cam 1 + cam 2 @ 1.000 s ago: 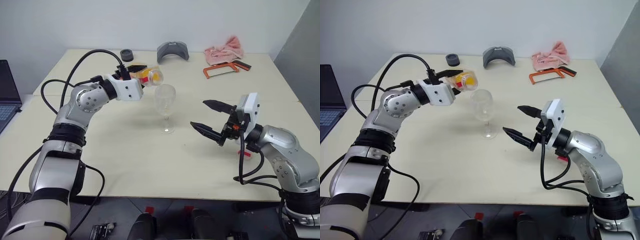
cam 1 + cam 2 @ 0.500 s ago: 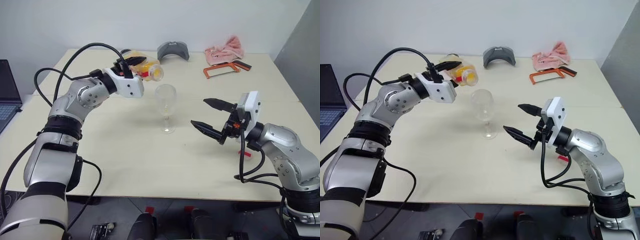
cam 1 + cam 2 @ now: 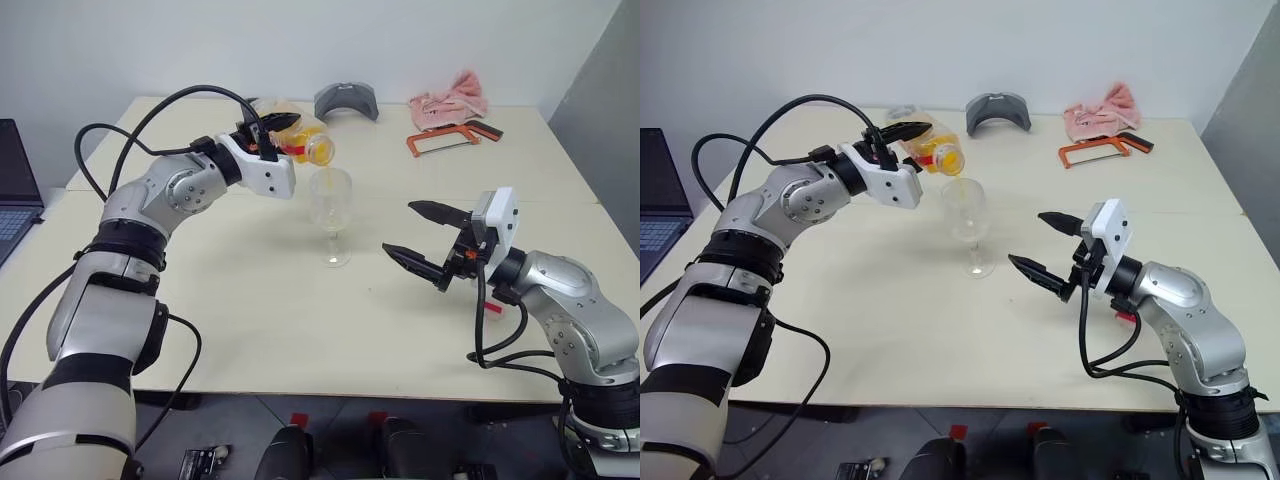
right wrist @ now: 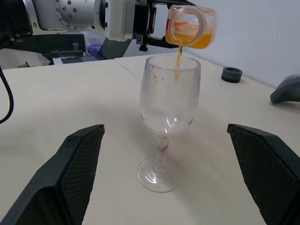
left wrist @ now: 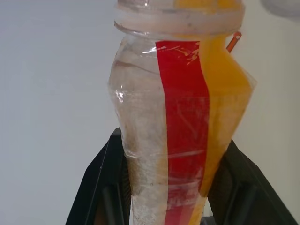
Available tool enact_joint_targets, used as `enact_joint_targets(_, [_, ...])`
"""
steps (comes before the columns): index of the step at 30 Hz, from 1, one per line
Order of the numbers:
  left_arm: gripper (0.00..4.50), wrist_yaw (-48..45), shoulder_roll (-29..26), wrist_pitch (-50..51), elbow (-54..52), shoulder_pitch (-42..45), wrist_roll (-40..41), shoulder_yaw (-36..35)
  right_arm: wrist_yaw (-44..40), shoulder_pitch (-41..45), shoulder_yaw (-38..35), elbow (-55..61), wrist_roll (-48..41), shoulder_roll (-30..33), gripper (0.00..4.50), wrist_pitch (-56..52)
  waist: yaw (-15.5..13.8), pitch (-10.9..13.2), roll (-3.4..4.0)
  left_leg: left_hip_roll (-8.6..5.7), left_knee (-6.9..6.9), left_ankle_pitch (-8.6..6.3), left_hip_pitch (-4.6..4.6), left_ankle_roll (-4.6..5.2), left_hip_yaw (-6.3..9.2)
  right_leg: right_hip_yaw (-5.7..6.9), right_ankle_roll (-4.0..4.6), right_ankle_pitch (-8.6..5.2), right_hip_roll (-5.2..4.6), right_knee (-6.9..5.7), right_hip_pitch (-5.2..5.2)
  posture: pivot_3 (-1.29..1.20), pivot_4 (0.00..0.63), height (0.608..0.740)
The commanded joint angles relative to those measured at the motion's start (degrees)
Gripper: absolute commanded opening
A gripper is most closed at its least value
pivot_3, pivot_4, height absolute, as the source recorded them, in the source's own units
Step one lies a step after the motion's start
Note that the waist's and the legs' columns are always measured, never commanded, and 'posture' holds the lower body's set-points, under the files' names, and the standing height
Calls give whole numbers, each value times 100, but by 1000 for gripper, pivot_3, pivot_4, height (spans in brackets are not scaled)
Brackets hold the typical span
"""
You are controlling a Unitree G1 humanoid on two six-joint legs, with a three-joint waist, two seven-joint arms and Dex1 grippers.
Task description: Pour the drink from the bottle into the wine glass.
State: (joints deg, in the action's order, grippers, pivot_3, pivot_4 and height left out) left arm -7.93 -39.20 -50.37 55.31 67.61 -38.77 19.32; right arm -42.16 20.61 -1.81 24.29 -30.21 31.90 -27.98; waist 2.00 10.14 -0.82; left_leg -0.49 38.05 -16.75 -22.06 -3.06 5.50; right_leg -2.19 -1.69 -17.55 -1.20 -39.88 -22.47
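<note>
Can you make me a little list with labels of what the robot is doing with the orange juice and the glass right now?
left hand: shut on the bottle, holding it tipped over the glass
bottle: uncapped, mouth above the rim
drink: thin orange stream falling into the bowl
wine glass: upright on the table, almost empty
right hand: open, beside the glass, not touching it
table: cream, also holds a pink cloth at the far side

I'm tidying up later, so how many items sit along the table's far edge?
4: a dark ring at the left, a grey curved piece mid-edge, a pink cloth and an orange-framed saw at the right. The arm may hide others.
</note>
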Motion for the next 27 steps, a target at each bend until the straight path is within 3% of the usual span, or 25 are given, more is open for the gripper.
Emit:
enact_joint_targets(1, [1690,301,-139,-61,0,323,-67,-15,31,-19,-91,153,42,-12,4500,200,0,0,0,0,0,0,0,0,0,1,0,0,0,0,0,0,150,740])
enact_joint_targets(27, [1690,1016,-204,-143,457,779,-586,429,-416,362,-79,-161,-58,69,4500,338,1,0,-1,-1,3,5,-15,-8,-17,-10,0,0,-2,-11,-25,0,150,740])
